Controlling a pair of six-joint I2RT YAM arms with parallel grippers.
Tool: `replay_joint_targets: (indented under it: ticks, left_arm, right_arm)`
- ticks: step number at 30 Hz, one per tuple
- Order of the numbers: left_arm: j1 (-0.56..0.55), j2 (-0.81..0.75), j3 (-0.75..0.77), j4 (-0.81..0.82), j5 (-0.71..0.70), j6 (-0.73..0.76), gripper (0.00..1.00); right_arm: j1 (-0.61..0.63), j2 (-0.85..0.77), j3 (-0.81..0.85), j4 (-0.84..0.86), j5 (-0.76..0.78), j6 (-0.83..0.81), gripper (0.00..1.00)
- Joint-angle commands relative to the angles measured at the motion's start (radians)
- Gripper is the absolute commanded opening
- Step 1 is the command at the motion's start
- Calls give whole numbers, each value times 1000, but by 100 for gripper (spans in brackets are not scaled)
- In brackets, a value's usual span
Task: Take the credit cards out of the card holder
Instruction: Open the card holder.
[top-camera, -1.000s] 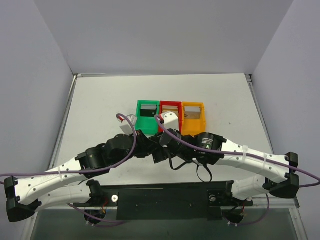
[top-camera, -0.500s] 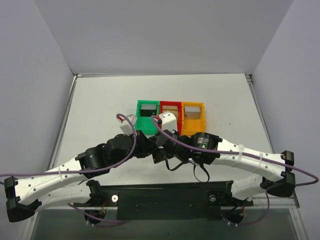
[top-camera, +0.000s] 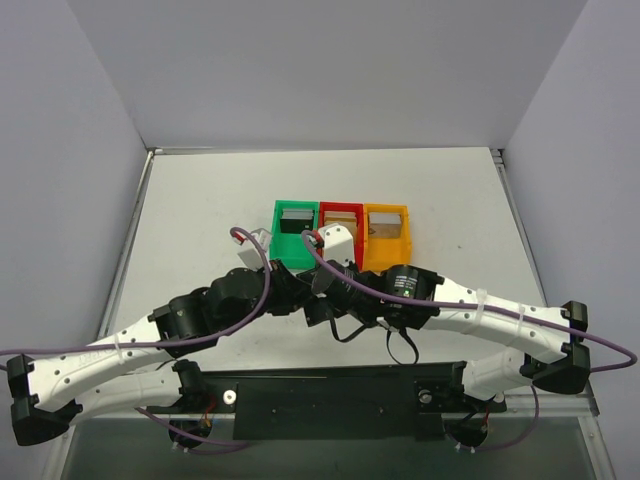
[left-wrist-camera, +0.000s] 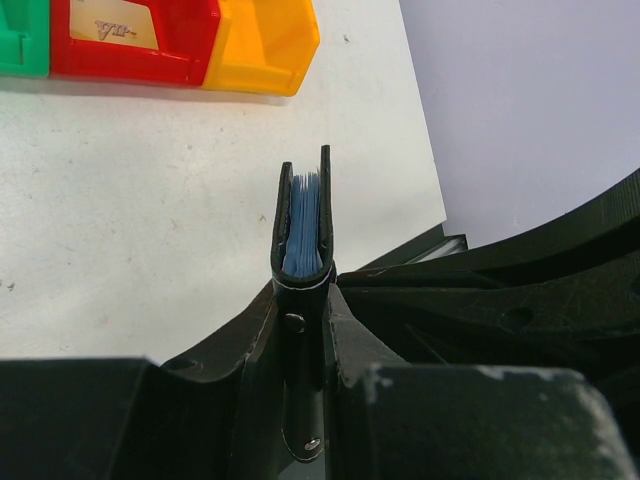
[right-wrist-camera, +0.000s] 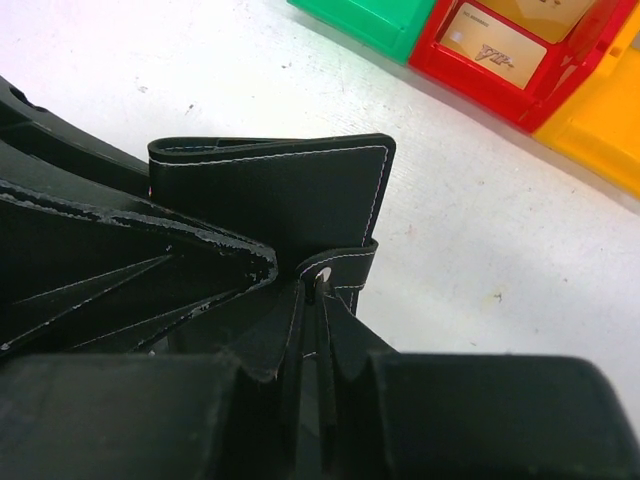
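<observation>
- The left end effector (left-wrist-camera: 303, 288) is clenched on the card holder (left-wrist-camera: 325, 200), pinching its near edge so the case stands edge-on to that wrist's camera.
- The right end effector (right-wrist-camera: 318, 290) is clamped tight on the small black tab (right-wrist-camera: 345, 262) at the side of the case. Its fingers meet on the strap with no gap showing.
- From overhead the card holder is partly hidden. Both wrists crowd together just in front of the bins and cover it only partly.
- The case hangs well clear of the table (left-wrist-camera: 120, 210).
- Between the two black covers only the thin blue edges of the cards (left-wrist-camera: 303, 225) show. They are packed too tightly to count.
- The red bin (left-wrist-camera: 185, 55) holds a pale gold card (left-wrist-camera: 112, 28) with a slanted dark mark. It might read "VIP", but it is too blurred to be sure.
- The green bin (left-wrist-camera: 20, 40) is cut off at the left wrist view's corner, and the orange bin (left-wrist-camera: 262, 45) loses its top to the frame edge.
- From overhead each bin shows something flat inside, too small to identify.
</observation>
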Motion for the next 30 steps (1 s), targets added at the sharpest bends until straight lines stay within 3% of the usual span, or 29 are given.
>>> replay_joint_targets:
  ticks: [1, 10, 30]
  left_arm:
    - [-18, -77, 64, 175, 96, -55, 0]
    - [-13, -92, 48, 131, 54, -46, 0]
    - [94, -112, 1, 111, 120, -49, 0]
  right_arm:
    - [-19, 3, -21, -112, 126, -4, 0]
    - [-24, -60, -30, -112, 115, 14, 0]
    - [-82, -189, -119, -10, -40, 25, 0]
